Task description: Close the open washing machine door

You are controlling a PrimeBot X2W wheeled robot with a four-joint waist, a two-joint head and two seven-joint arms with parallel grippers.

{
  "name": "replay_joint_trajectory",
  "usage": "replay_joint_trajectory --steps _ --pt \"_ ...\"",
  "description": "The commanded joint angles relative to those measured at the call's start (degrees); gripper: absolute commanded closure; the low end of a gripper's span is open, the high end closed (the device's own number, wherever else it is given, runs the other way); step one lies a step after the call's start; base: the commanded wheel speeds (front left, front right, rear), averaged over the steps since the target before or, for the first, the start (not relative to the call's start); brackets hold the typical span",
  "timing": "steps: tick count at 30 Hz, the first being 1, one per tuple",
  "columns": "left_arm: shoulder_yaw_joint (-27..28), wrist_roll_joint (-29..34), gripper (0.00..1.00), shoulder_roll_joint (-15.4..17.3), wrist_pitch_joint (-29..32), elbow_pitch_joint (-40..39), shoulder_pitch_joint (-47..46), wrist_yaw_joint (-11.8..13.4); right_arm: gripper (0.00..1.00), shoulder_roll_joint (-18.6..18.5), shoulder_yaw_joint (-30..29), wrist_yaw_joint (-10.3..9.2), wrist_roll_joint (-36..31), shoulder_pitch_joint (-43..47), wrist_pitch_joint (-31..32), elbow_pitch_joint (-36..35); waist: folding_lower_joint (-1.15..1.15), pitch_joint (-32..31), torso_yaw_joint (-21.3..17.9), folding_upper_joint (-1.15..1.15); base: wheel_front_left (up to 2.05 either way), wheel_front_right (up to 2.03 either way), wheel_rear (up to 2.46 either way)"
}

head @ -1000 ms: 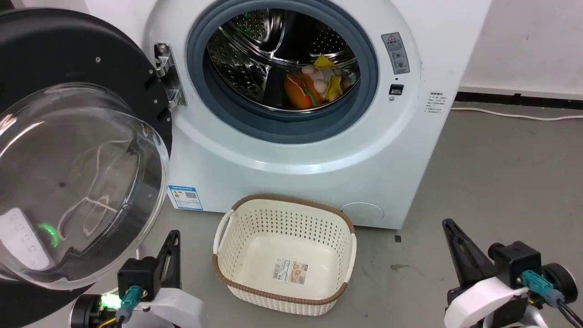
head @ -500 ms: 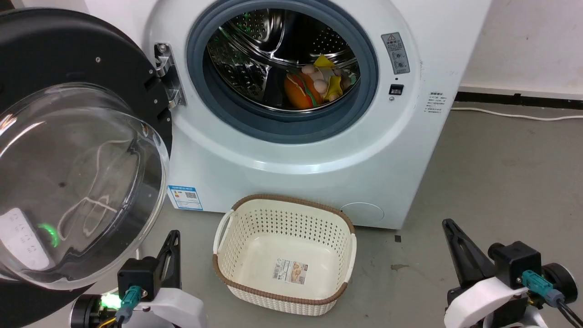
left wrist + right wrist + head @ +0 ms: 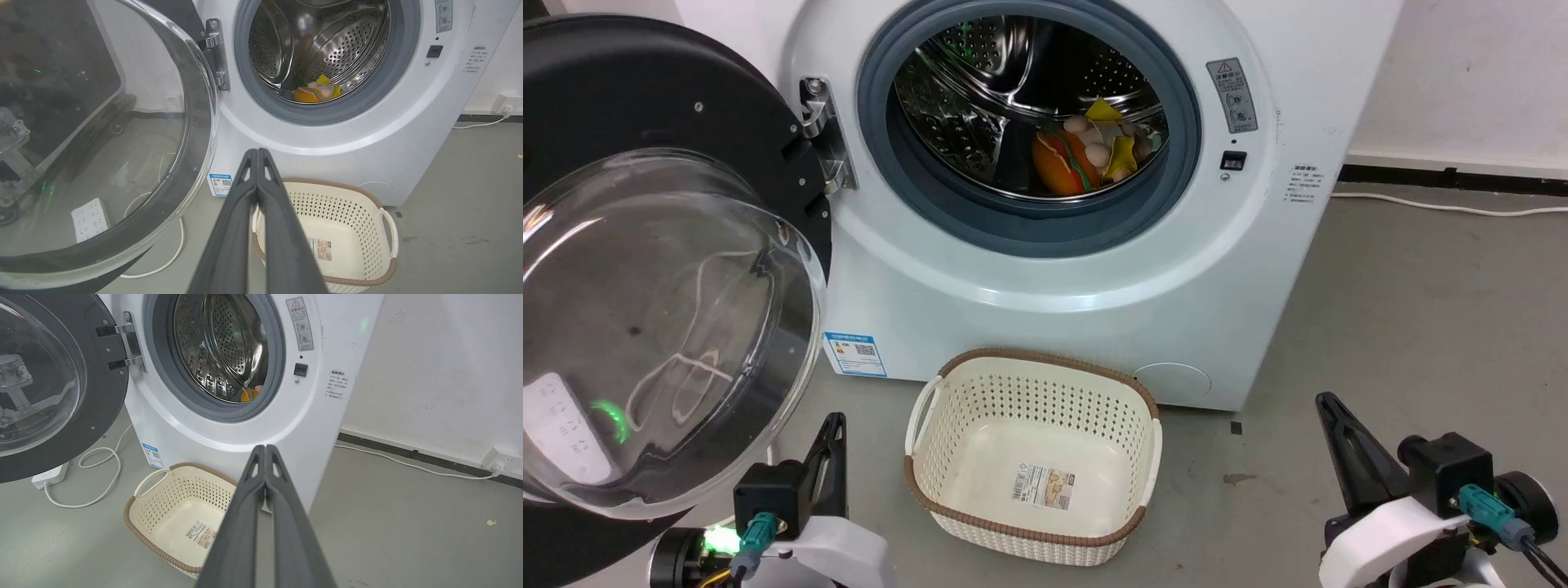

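Plainly, nothing had moved; the washing machine door (image 3: 662,269) hung wide open, closing unstarted. My left tool (image 3: 834,425) and right tool (image 3: 1330,404) sat pinched together, empty.

From the head: looking forward and down onto the front of the washing machine (image 3: 1054,294), near enough to crop its top, with the washing machine door (image 3: 645,90) swung open at the left edge, the cream basket (image 3: 1013,400) low in the middle, and the left hand (image 3: 835,420) and right hand (image 3: 1326,400) at the bottom corners. From the left wrist: lower, sighting along pressed-together fingers (image 3: 235,228), facing the machine nearly square-on, close beside the door glass. From the right wrist: low as well, facing the machine at a slant from its right side, taking in wall (image 3: 441,375) and floor (image 3: 408,539) beyond. Shared by all three: hinge (image 3: 825,135), drum opening (image 3: 980,98), basket, door.
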Motion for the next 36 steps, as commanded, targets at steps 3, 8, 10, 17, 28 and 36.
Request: replay_joint_trajectory --steps 3,8,10,17,28,36 --pt "0.1 0.2 1.0 0.0 0.0 -0.2 -0.9 0.2 1.0 0.2 -0.1 0.05 -0.4 1.0 0.0 -0.3 0.0 0.0 0.0 0.0 0.0 0.0 0.0" --pt "0.1 0.2 1.0 0.0 0.0 -0.2 -0.9 0.2 1.0 0.2 -0.1 0.05 -0.4 1.0 0.0 -0.3 0.0 0.0 0.0 0.0 0.0 0.0 0.0" --pt "0.1 0.2 1.0 0.0 0.0 -0.2 -0.9 0.2 1.0 0.2 -0.1 0.05 -0.4 1.0 0.0 -0.3 0.0 0.0 0.0 0.0 0.0 0.0 0.0" --pt "0.1 0.2 1.0 0.0 0.0 -0.2 -0.9 0.2 1.0 0.2 -0.1 0.05 -0.4 1.0 0.0 -0.3 0.0 0.0 0.0 0.0 0.0 0.0 0.0" --pt "0.1 0.2 1.0 0.0 0.0 -0.2 -0.9 0.2 1.0 0.2 -0.1 0.05 -0.4 1.0 0.0 -0.3 0.0 0.0 0.0 0.0 0.0 0.0 0.0" --pt "-0.2 -0.3 0.0 0.0 -0.6 -0.1 0.2 0.1 0.0 0.0 -0.4 0.0 0.8 0.1 -0.6 0.1 0.0 0.0 0.0 0.0 0.0 0.0 0.0"
